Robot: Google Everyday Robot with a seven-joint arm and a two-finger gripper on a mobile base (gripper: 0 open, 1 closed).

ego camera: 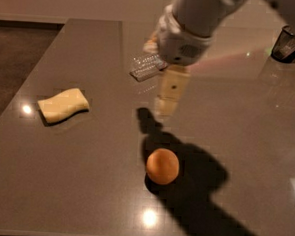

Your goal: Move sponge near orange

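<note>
Hovering over the dark surface (82,196), end effector (166,106) pointing down, spread or pressed together cannot be told, sponge (63,105) flat, well apart at its 9 o'clock, orange (162,166) near at 6 o'clock, clear bottle (146,67) at 11 o'clock

We have just one camera. We look down from high up, at a slant, over the near edge of the dark surface (82,196) toward its far edge. The surface fills most of our view. The pincer (165,107) hangs in the upper middle, on an arm (204,13) from the top right.
</note>
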